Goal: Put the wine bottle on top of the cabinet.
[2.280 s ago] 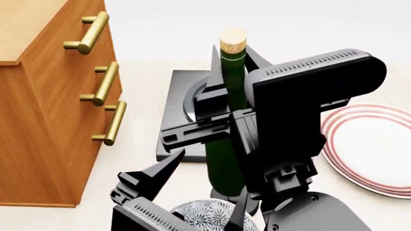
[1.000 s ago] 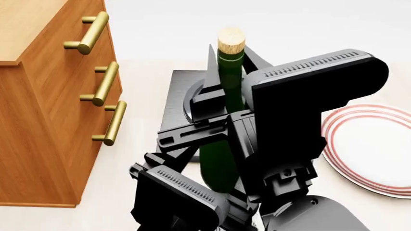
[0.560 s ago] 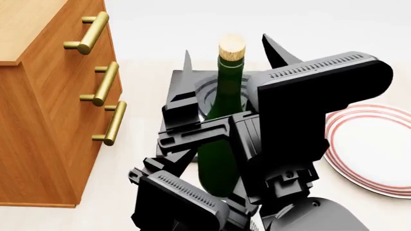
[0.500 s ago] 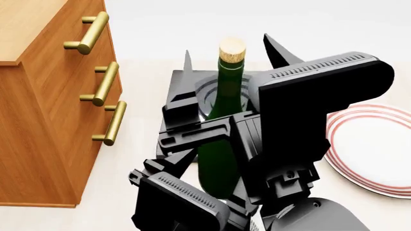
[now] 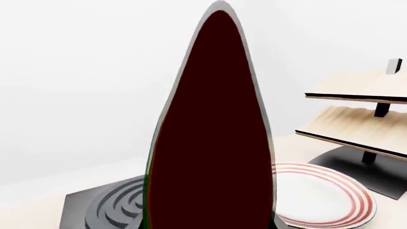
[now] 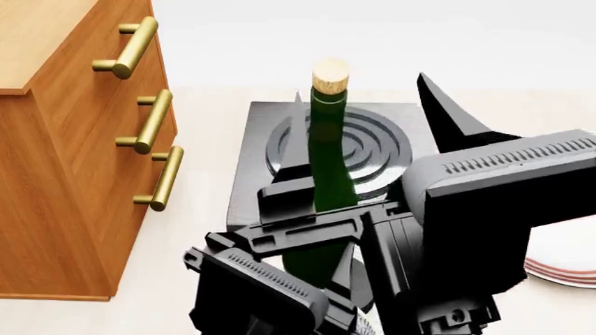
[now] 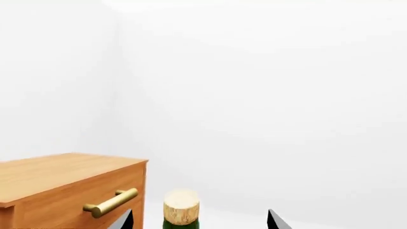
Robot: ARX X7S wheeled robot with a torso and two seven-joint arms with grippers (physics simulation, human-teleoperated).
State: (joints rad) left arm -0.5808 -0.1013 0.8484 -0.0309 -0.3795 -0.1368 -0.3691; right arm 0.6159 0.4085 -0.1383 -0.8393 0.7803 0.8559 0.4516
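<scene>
The wine bottle (image 6: 326, 160) stands upright in the air, dark green with a tan cork (image 6: 331, 75). My left gripper (image 6: 298, 262) is shut on its lower body, below the right arm. In the left wrist view the bottle (image 5: 213, 143) fills the middle as a dark shape and the fingers are hidden. My right gripper (image 6: 361, 87) is open, its fingers standing wide on either side of the neck without touching it. The right wrist view shows the cork (image 7: 181, 205) between the open right gripper (image 7: 200, 220). The cabinet (image 6: 56, 174) stands at the left, its top (image 7: 57, 174) about level with the cork.
A black hotplate (image 6: 373, 139) with spiral rings lies behind the bottle. A white plate with red rings (image 6: 559, 265) sits at the right. A pale plywood rack (image 5: 356, 114) stands beyond the plate. Brass handles (image 6: 153, 122) stick out from the cabinet front.
My left gripper rose and closed on the bottle's lower body. My right gripper then opened, let go of the neck and drew back to the right. The bottle stays upright.
</scene>
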